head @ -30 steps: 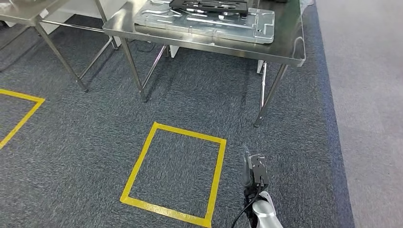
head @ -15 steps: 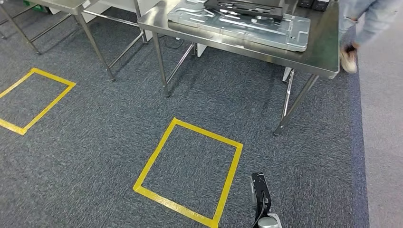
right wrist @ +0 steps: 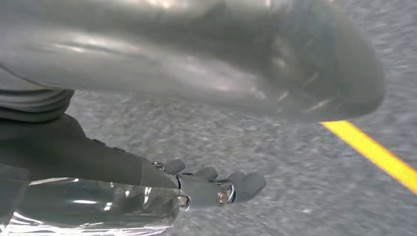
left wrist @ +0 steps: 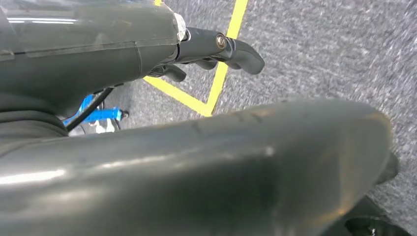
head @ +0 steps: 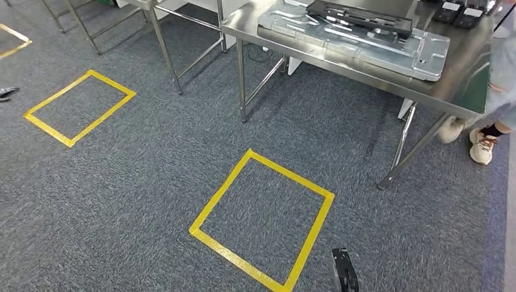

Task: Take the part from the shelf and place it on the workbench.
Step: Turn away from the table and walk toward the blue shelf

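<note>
The steel workbench [head: 341, 61] stands at the far right of the head view. On it lies a flat silver metal tray [head: 426, 52] with a black frame-like part [head: 359, 15] on top. My left hand [left wrist: 211, 46] hangs over the grey carpet, its dark fingers [left wrist: 241, 51] stretched out with nothing in them. My right hand [right wrist: 211, 189] also hangs over the carpet, its fingers apart and holding nothing. A dark piece of my right arm [head: 344, 272] pokes in at the bottom edge of the head view.
A person's legs and pale shoes [head: 481, 146] stand by the workbench's right corner. Yellow tape squares [head: 261, 216] [head: 79, 106] mark the carpet. A second steel table's legs [head: 164, 48] stand at the back left. A dark object [head: 7, 91] shows at the left edge.
The whole picture has shifted: the camera has moved, so the workbench now sits further right. A person has come in at the right. My right arm shows less at the bottom.
</note>
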Controlling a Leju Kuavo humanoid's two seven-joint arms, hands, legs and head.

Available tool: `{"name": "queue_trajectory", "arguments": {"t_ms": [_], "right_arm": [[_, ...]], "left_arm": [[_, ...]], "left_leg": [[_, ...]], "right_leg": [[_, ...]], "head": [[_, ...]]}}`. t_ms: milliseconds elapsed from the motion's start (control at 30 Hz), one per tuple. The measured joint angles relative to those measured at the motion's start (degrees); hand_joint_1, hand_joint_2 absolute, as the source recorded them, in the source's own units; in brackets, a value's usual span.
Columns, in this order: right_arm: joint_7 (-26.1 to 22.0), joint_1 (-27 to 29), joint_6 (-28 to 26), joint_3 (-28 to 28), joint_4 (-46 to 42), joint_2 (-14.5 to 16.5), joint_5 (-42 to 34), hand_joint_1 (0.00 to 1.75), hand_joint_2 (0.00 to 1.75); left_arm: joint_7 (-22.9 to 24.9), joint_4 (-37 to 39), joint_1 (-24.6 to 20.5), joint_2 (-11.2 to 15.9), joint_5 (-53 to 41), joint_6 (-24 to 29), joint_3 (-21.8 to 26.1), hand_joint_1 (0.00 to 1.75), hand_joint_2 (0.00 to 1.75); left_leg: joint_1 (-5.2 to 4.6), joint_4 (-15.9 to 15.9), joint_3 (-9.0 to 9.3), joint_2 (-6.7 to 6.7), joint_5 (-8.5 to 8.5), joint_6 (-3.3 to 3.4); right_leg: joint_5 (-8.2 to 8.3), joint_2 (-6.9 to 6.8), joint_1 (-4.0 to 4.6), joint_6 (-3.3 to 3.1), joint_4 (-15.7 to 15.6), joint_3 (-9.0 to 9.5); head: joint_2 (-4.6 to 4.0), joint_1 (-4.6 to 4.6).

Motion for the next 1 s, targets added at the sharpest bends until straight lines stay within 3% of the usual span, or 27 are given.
{"name": "queue_trajectory", "arguments": {"t_ms": [33, 100, 167, 233, 267, 300, 333, 367, 433, 467, 533, 567, 633, 700, 733, 767, 800, 867, 900, 933, 1000], "right_arm": [[0.8, 0.1, 0.0, -0.1, 0.2, 0.0, 0.1, 0.00, 0.00], [2.1, 0.2, -0.1, -0.2, 0.6, 0.0, 0.5, 0.00, 0.00], [3.2, 0.7, -0.1, -0.2, 1.0, -0.2, 0.9, 0.00, 0.00], [4.3, 1.4, -0.2, -0.3, 1.5, -0.5, 1.3, 0.00, 0.00], [4.8, 1.7, -0.2, -0.3, 1.7, -0.5, 1.5, 0.00, 0.00], [5.2, 1.9, -0.2, -0.3, 1.9, -0.6, 1.8, 0.00, 0.00], [5.6, 2.0, -0.2, -0.3, 2.0, -0.6, 2.0, 0.00, 0.00], [5.9, 2.0, -0.2, -0.3, 2.1, -0.6, 2.3, 0.00, 0.00], [6.6, 2.0, -0.3, -0.3, 2.3, -0.7, 2.6, 0.00, 0.00], [7.1, 2.1, -0.3, -0.3, 2.3, -0.8, 2.8, 0.00, 0.00], [8.0, 2.2, -0.4, -0.3, 2.4, -1.2, 3.2, 0.00, 0.00], [8.5, 2.3, -0.5, -0.3, 2.5, -1.4, 3.3, 0.00, 0.00], [9.1, 2.7, -0.6, -0.3, 2.6, -1.9, 3.7, 0.00, 0.00], [9.7, 3.5, -0.8, -0.3, 2.8, -2.6, 4.0, 0.00, 0.00], [9.9, 3.9, -0.9, -0.3, 2.9, -2.9, 4.2, 0.00, 0.00], [10.2, 4.3, -0.9, -0.3, 3.1, -3.2, 4.3, 0.00, 0.00], [10.4, 4.6, -0.9, -0.3, 3.1, -3.5, 4.4, 0.00, 0.00], [10.7, 4.9, -0.9, -0.3, 3.2, -4.0, 4.7, 0.00, 0.00], [10.8, 5.0, -0.9, -0.3, 3.3, -4.2, 4.9, 0.00, 0.00], [10.9, 5.1, -0.9, -0.3, 3.3, -4.4, 5.1, 0.00, 0.00], [11.1, 5.0, -0.8, -0.3, 3.5, -4.6, 5.4, 0.00, 0.00]], "left_arm": [[0.0, 0.0, 0.1, 0.0, -0.1, 0.0, 0.0, 0.00, 0.00], [0.0, 0.0, 0.1, 0.2, -0.2, 0.0, 0.0, 0.00, 0.00], [0.1, 0.0, 0.1, 0.4, -0.2, 0.0, 0.0, 0.00, 0.00], [0.2, 0.0, 0.1, 0.6, -0.2, 0.0, 0.0, 0.00, 0.00], [0.2, 0.0, 0.1, 0.7, -0.2, 0.1, 0.0, 0.00, 0.00], [0.3, 0.0, 0.2, 0.9, -0.1, 0.1, 0.0, 0.00, 0.00], [0.4, 0.0, 0.3, 1.0, 0.0, 0.1, 0.0, 0.00, 0.00], [0.4, 0.0, 0.4, 1.2, 0.1, 0.2, 0.0, 0.00, 0.00], [0.6, 0.0, 0.3, 1.4, 0.3, 0.3, 0.0, 0.00, 0.00], [0.7, 0.0, 0.3, 1.5, 0.3, 0.3, 0.0, 0.00, 0.00], [0.8, 0.0, 0.4, 1.8, 0.4, 0.5, 0.0, 0.00, 0.00], [0.8, 0.0, 0.5, 2.0, 0.5, 0.6, 0.1, 0.00, 0.00], [0.9, 0.0, 0.6, 2.3, 0.6, 0.8, 0.1, 0.00, 0.00], [1.0, 0.0, 0.5, 2.6, 0.8, 1.1, 0.2, 0.00, 0.00], [1.0, 0.0, 0.5, 2.8, 0.9, 1.2, 0.2, 0.00, 0.00], [1.1, 0.0, 0.5, 2.9, 1.0, 1.4, 0.2, 0.00, 0.00], [1.1, 0.0, 0.6, 3.1, 1.2, 1.6, 0.2, 0.00, 0.00], [1.3, 0.0, 0.8, 3.6, 1.6, 1.9, 0.4, 0.00, 0.00], [1.3, 0.0, 0.9, 3.8, 1.8, 2.1, 0.5, 0.00, 0.00], [1.4, 0.0, 0.8, 4.1, 2.0, 2.2, 0.6, 0.00, 0.00], [1.4, 0.0, 0.8, 4.8, 2.4, 2.4, 0.9, 0.00, 0.00]], "left_leg": [[0.09, -0.1, -0.16, -0.44, 0.12, -0.39], [-0.01, 1.4, -0.97, 1.15, -0.94, -1.01], [0.01, 7.1, -3.51, 4.31, -4.41, -1.48], [0.19, 14.5, -6.71, 5.67, -7.81, -1.91], [0.23, 16.2, -7.30, 5.92, -8.19, -2.03], [0.25, 15.6, -6.72, 6.14, -7.48, -2.08], [0.25, 12.7, -4.97, 6.48, -5.91, -2.01], [0.20, 8.3, -2.39, 7.31, -4.11, -1.83], [-0.14, 1.4, 1.48, 9.48, -2.13, -1.07], [-0.37, -0.2, 2.25, 10.11, -1.87, -0.66], [-0.61, -0.7, 2.14, 9.52, -1.70, 0.00], [-0.47, -0.9, 2.26, 8.90, -1.47, 0.32], [-0.12, -1.5, 2.50, 7.75, -0.85, 0.98], [-0.07, -1.7, 2.32, 6.42, -0.49, 1.38], [-0.12, -1.6, 2.13, 5.63, -0.42, 1.46], [-0.16, -1.5, 1.98, 4.80, -0.38, 1.48], [-0.17, -1.3, 1.87, 3.96, -0.36, 1.46], [-0.13, -0.9, 1.76, 2.39, -0.46, 1.24], [-0.18, -0.6, 1.64, 1.70, -0.54, 1.01], [-0.22, -0.3, 1.42, 1.05, -0.61, 0.72], [-0.23, 0.1, 0.83, -0.06, -0.49, 0.02]], "right_leg": [[0.18, -0.70, -0.10, -0.30, -0.1, 0.01], [0.51, -2.06, -0.29, -1.11, -0.6, 0.16], [0.60, -3.71, -0.17, -1.75, -0.8, 0.25], [0.50, -5.54, 0.12, -2.00, -0.8, 0.20], [0.47, -6.39, 0.21, -2.01, -0.8, 0.17], [0.44, -7.15, 0.26, -1.98, -0.7, 0.16], [0.39, -7.80, 0.29, -1.92, -0.7, 0.20], [0.32, -8.42, 0.33, -1.81, -0.7, 0.28], [0.15, -9.50, 0.52, -1.41, -0.6, 0.52], [0.09, -9.97, 0.56, -1.10, -0.6, 0.65], [0.04, -10.91, 0.57, -0.40, -0.7, 0.95], [-0.13, -10.89, 0.48, -0.01, -0.7, 1.11], [-2.09, -8.53, 0.37, 0.56, 1.6, 0.35], [-6.03, -5.38, 0.24, 0.76, 8.3, -2.66], [-7.62, -4.71, 0.24, 0.76, 12.0, -4.38], [-8.24, -4.44, 0.25, 0.77, 14.4, -5.52], [-7.65, -4.32, 0.24, 0.74, 14.8, -5.73], [-3.79, -3.60, 0.06, 0.62, 9.3, -3.10], [-2.23, -2.23, -0.10, 0.53, 5.5, -1.31], [-1.21, -0.98, -0.22, 0.42, 2.5, 0.02], [-1.11, 0.36, -0.19, 0.05, 0.5, 0.79]], "head": [[0.00, 0.01], [0.00, -0.17], [0.00, -0.51], [0.00, -0.66], [0.00, -0.66], [0.00, -0.67], [0.00, -0.67], [0.00, -0.67], [0.00, -0.62], [0.00, -0.59], [0.00, -0.57], [0.00, -0.57], [0.00, -0.55], [0.00, -0.52], [0.00, -0.51], [0.00, -0.51], [0.00, -0.51], [0.00, -0.50], [0.00, -0.50], [0.01, -0.51], [0.01, -0.54]]}}
